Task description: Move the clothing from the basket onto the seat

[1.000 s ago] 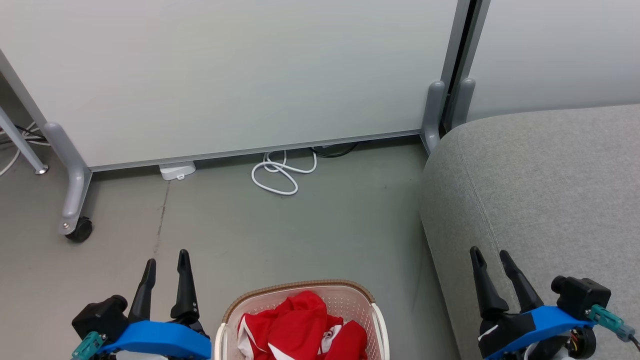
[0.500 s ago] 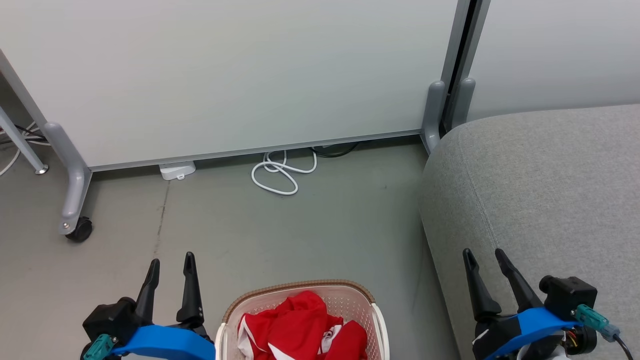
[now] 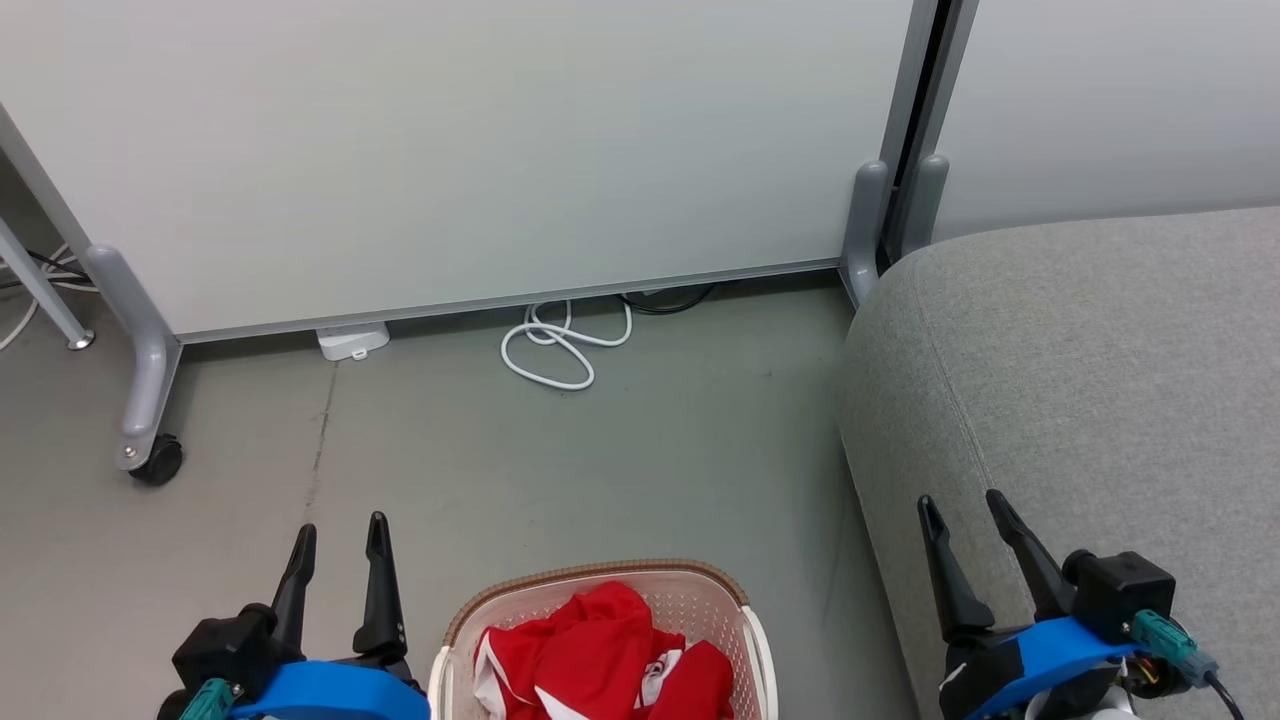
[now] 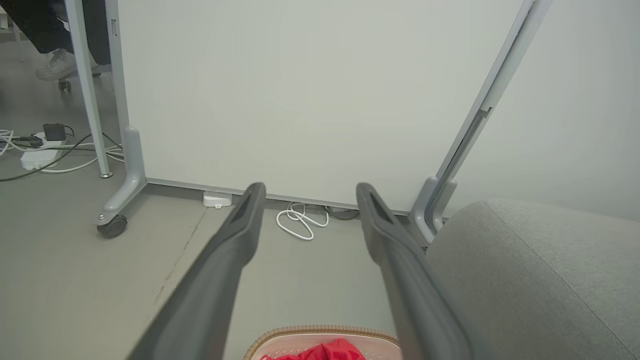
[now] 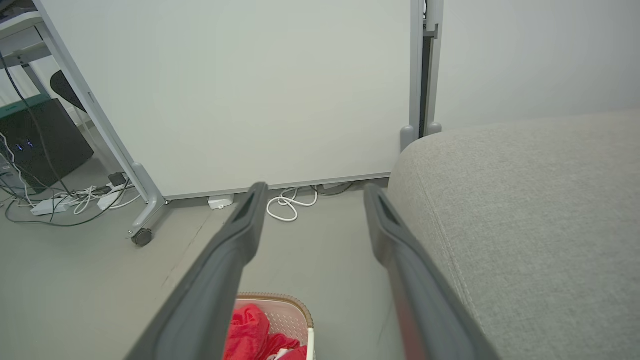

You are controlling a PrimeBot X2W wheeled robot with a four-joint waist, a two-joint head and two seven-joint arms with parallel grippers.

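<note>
Clothing, bright red with white bands, is lying bunched inside the laundry basket. The basket is sitting on the grey floor at 6 o'clock in the head view, cut off by the bottom edge. A small white mark is showing on the fabric toward 4 o'clock, too small to read.

The seat, a light grey sofa, is taking up the 3 to 5 o'clock part of that view. Its rounded edge is running near the basket's 3 o'clock side with a strip of floor between them, and its broad top is offering open room.

The left gripper is hovering at 7 o'clock, just beside the basket's brown rim, fingers spread apart and holding nothing. The right gripper is hovering at 5 o'clock over the sofa's near edge, fingers likewise spread and gripping nothing.

Toward 12 o'clock from the basket, open floor is stretching to a pale partition panel. A white cable is lying coiled at the panel's foot, and a black caster is standing at 9 o'clock.
</note>
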